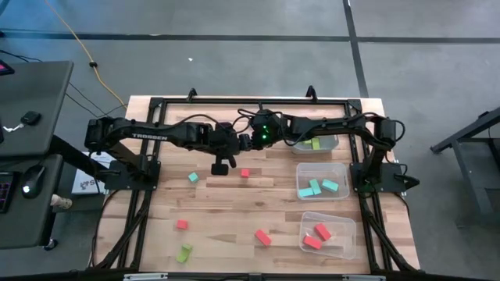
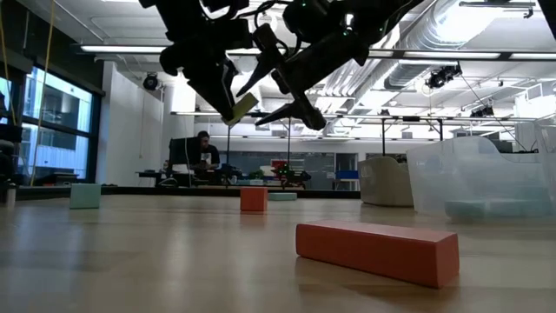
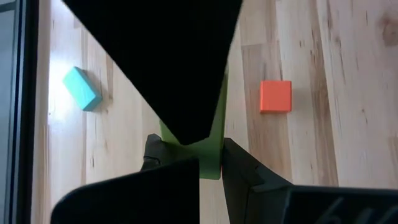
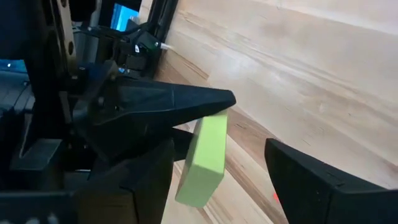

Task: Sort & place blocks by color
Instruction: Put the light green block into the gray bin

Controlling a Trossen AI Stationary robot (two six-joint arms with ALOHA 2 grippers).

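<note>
A lime green block point(image 4: 204, 158) hangs above the middle of the table, and my left gripper point(image 3: 202, 163) is shut on it. My right gripper point(image 4: 217, 186) is open, with one finger on either side of the same block; whether they touch it I cannot tell. In the high view the two grippers meet at the table's middle, left point(image 1: 223, 166) and right point(image 1: 244, 143). Loose on the wood lie a light blue block point(image 1: 193, 178), a red cube point(image 1: 245, 173), two more red blocks point(image 1: 182, 225) point(image 1: 262, 236) and a green one point(image 1: 184, 252). My left gripper pinches the green block by one end point(image 3: 211, 163) between its two fingers. The fingers slant down from above. The block is lifted well clear of the table point(image 2: 239, 109) and sits tilted at the fingertips.
Three clear bins stand in a row along the right side: the far one point(image 1: 334, 140) holds green blocks, the middle one point(image 1: 344, 173) light blue, the near one point(image 1: 351, 222) red. A black frame runs round the table. A person sits in the room beyond.
</note>
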